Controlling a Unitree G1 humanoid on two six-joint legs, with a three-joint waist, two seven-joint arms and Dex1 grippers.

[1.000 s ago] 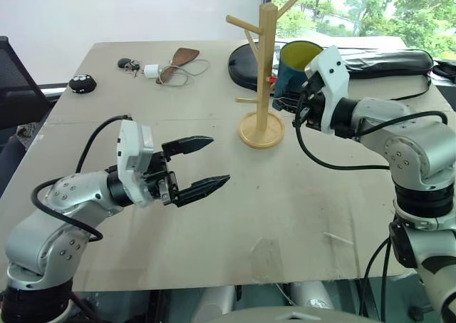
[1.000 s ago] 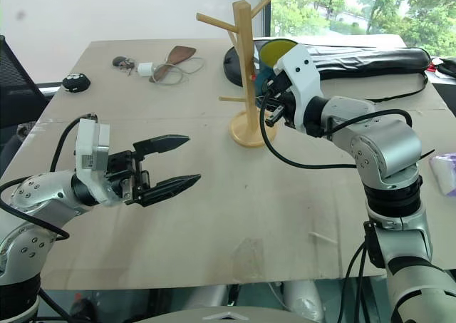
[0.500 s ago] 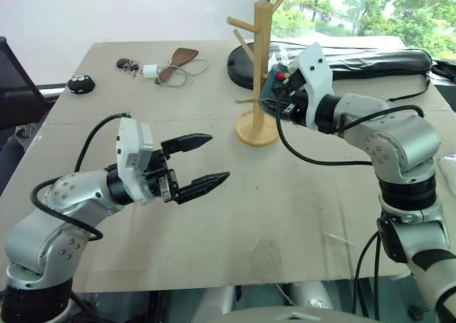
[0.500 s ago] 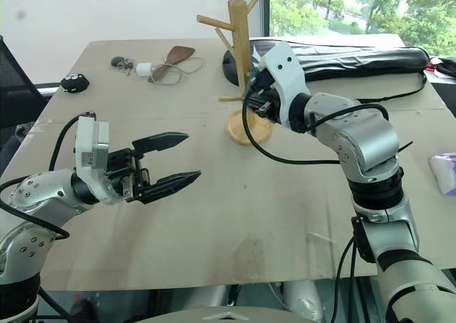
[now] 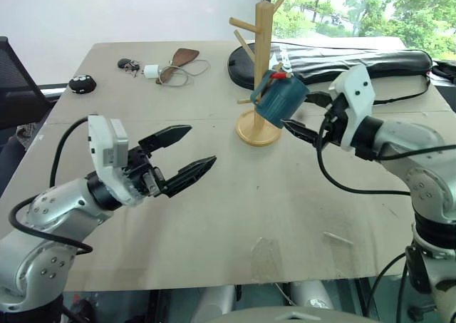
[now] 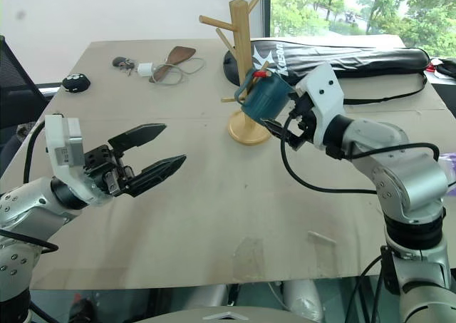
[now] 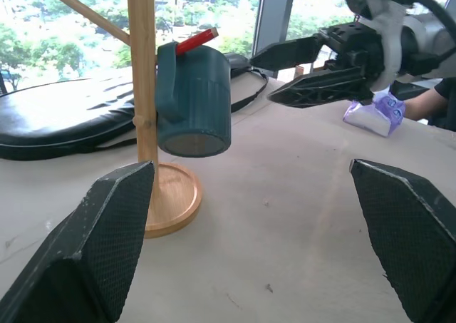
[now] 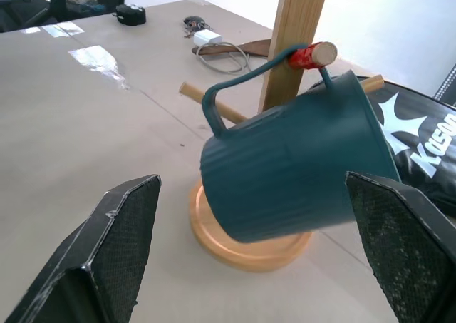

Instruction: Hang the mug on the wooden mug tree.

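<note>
A: So, mug (image 5: 280, 99) is on the tree (image 5: 261, 66). Handle is looped over a red-tipped peg (image 8: 311, 55), body tilted, bottom facing out toward the robot's left, clear of the table (image 5: 214, 216). It hangs beside the post, above the round base (image 5: 259, 131).

B: Right tool (image 5: 306, 116)?

A: Fingers spread wide, nothing between them. It sits just to the right of the mug, tips pointing at it, not touching. In the right wrist view the mug hangs in the gap between the two fingers (image 8: 121, 252), apart from both.

B: Left tool (image 5: 182, 155)?

A: Also wide open, empty. It hovers over the table's near left part, well apart from the tree, pointing toward it. Left wrist view shows the post, the mug and the right tool beyond its own fingers (image 7: 107, 244).

B: Anything else on the table?

A: Far side: a long black bag (image 5: 370, 60) behind the tree. Far left: keys (image 5: 128, 65), a white plug with cord (image 5: 152, 70), a brown leather piece (image 5: 181, 60), a small black round thing (image 5: 82, 84). A purple packet (image 7: 374, 115) lies off to the right past the right tool, and a person's arm (image 7: 433, 103) shows at the edge there. Some clear tape (image 5: 262, 256) on the near edge.
</note>
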